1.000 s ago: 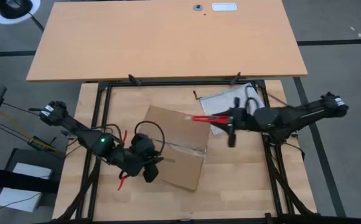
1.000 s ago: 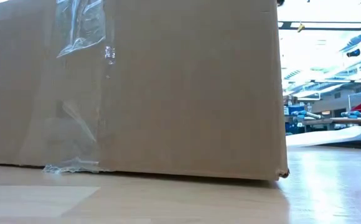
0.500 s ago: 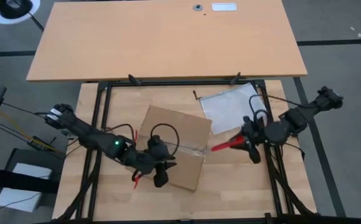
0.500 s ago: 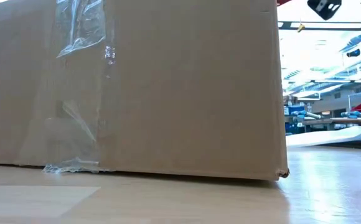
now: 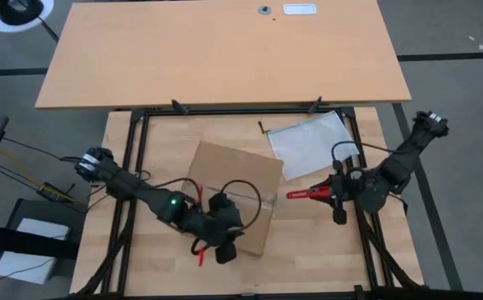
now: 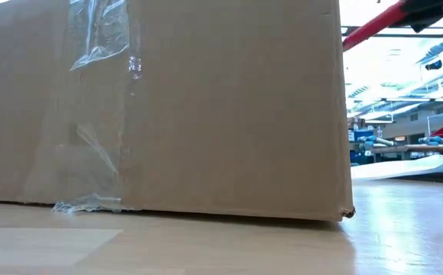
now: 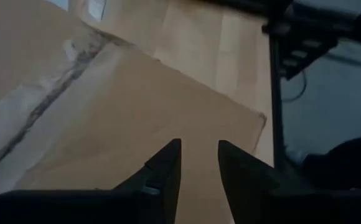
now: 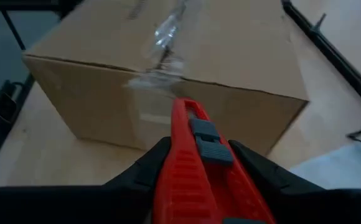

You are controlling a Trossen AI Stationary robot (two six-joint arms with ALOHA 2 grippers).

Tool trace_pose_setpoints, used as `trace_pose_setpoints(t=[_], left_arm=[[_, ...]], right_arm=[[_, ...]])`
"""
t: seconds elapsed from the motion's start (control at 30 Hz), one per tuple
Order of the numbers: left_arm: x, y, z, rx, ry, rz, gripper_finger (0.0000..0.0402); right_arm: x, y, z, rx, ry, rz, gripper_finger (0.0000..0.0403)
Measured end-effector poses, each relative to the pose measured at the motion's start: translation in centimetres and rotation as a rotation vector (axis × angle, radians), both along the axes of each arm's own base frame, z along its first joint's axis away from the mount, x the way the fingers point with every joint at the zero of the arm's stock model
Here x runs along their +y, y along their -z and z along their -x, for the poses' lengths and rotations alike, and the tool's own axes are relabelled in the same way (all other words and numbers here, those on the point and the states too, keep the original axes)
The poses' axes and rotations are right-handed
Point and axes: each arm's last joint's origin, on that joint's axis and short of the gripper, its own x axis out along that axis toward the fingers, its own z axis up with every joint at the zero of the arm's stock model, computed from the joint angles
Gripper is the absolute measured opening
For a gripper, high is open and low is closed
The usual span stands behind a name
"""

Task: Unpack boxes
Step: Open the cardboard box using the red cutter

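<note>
The brown cardboard box (image 5: 237, 187) stands shut on the wooden table, with clear tape along its top seam (image 8: 162, 37). It fills most of the low view (image 6: 168, 107). My left gripper (image 5: 227, 248) hovers over the box's near part, and its fingers (image 7: 199, 158) stand open with nothing between them. My right gripper (image 5: 325, 195) is to the right of the box, shut on a red box cutter (image 5: 301, 194). The cutter points at the box's right side (image 8: 168, 118). My right gripper pinches the cutter's red handle (image 8: 179, 171) between its two fingers (image 8: 255, 168). The fingers come from the table's right, slanting a little downward, and lie along the cutter. Its front end (image 8: 187, 109) sticks out ahead of them, clear of the table and the box.
A flat white bag (image 5: 308, 142) lies on the table at the far right, beside the box's far corner. A black frame (image 5: 137, 167) borders the work area. A second, bare table (image 5: 225, 50) stands beyond it.
My right gripper has drawn back from over the box's far right corner toward the table's right and near edges and sunk, swinging the cutter round to point at the box's right side. My left gripper has gone rightward and nearer over the box, rolling its wrist.
</note>
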Motion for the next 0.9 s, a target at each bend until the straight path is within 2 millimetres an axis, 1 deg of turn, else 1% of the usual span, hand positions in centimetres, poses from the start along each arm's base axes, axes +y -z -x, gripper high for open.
trace_pose_setpoints(t=[0.13, 0.3, 0.47, 0.67, 0.9], left_arm=[[-0.6, 0.0, -0.5, 0.038, 0.009, -0.021, 0.0117], [-0.7, 0.2, -0.6, 0.053, 0.01, -0.024, 0.0117], [-0.7, 0.2, -0.5, 0.056, 0.016, -0.017, 0.0117], [-0.8, 0.2, -0.5, 0.06, 0.025, -0.009, 0.0117], [-0.8, 0.2, -0.5, 0.06, 0.032, -0.016, 0.0117]], right_arm=[[0.3, 0.6, -0.3, -0.065, 0.034, 0.018, 0.0136], [0.2, 1.3, -0.4, -0.073, 0.057, 0.039, 0.0136], [0.3, 1.3, -0.4, -0.073, 0.055, 0.042, 0.0136], [0.4, 1.1, 0.0, -0.069, 0.008, 0.015, 0.0136], [0.1, 1.2, -0.1, -0.062, 0.041, 0.047, 0.0137]])
